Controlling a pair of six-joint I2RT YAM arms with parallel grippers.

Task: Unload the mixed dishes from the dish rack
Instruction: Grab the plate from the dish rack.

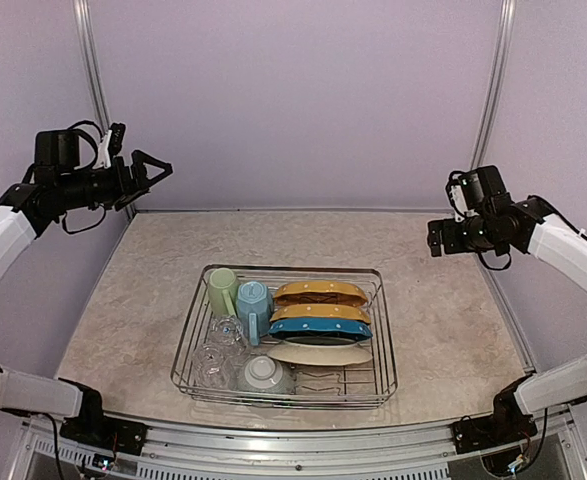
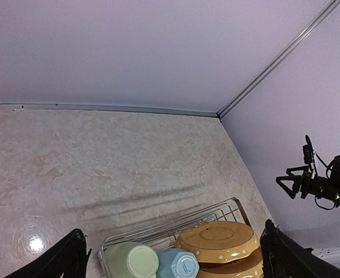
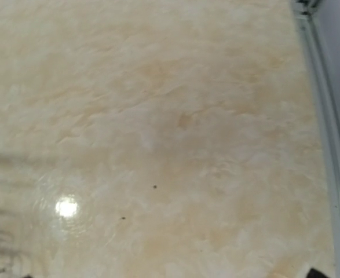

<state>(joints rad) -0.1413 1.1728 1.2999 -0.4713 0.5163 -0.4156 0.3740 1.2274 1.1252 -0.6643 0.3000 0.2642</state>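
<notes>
The dish rack (image 1: 291,268) sits mid-table. It holds a pale green mug (image 1: 221,290), a light blue mug (image 1: 254,305), two yellow dotted plates (image 1: 320,292), a blue dotted plate (image 1: 320,330), a cream plate (image 1: 318,353), clear glasses (image 1: 218,350) and a grey-green bowl (image 1: 265,374). My left gripper (image 1: 155,168) hangs high at the back left, open and empty, far from the rack. Its wrist view looks down on the rack's far rim (image 2: 169,226), the green mug (image 2: 132,260), the blue mug (image 2: 181,265) and a yellow plate (image 2: 219,240). My right gripper (image 1: 435,238) hovers open at the right.
Bare marbled tabletop (image 1: 133,300) lies around the rack on all sides; the right wrist view shows mostly this surface (image 3: 170,139). Purple walls with metal corner posts (image 1: 95,90) close the back and sides. A metal rail (image 1: 303,440) runs along the near edge.
</notes>
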